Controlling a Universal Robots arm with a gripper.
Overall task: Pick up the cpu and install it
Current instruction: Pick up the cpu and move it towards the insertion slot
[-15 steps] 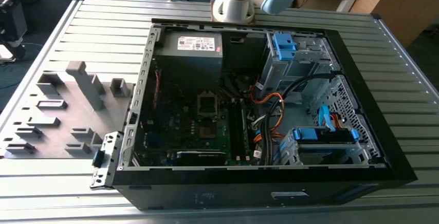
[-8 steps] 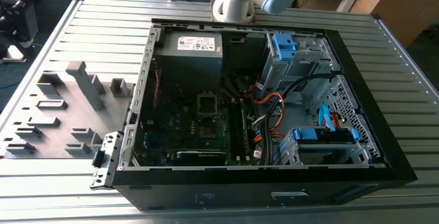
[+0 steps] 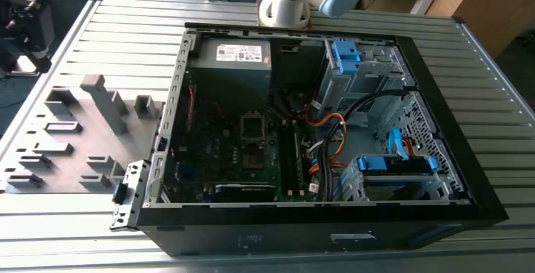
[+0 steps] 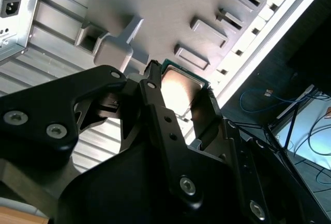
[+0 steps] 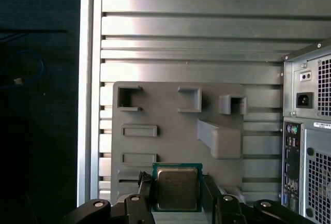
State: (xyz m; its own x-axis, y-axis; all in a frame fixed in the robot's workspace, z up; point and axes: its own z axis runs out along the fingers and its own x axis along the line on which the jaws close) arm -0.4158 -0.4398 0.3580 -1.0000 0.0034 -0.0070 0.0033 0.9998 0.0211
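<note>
Exterior view gives us what the wrist cameras do not: the open computer case (image 3: 334, 116) lying on the slatted metal table (image 3: 125, 22), the dark square socket (image 3: 253, 128) on the board inside it, the grey tray (image 3: 84, 135) of holders just beside the case on the exterior view's left, and the base of the arm (image 3: 289, 0) behind the case. In both wrist views we see the claw (image 4: 182, 90) over that tray. The cpu (image 5: 177, 189) sits squarely between the two black fingers (image 5: 146, 195), which press on its opposite edges, so the claw is closed narrowly on it. The chip does not rest on the tray but hangs well clear of it.
</note>
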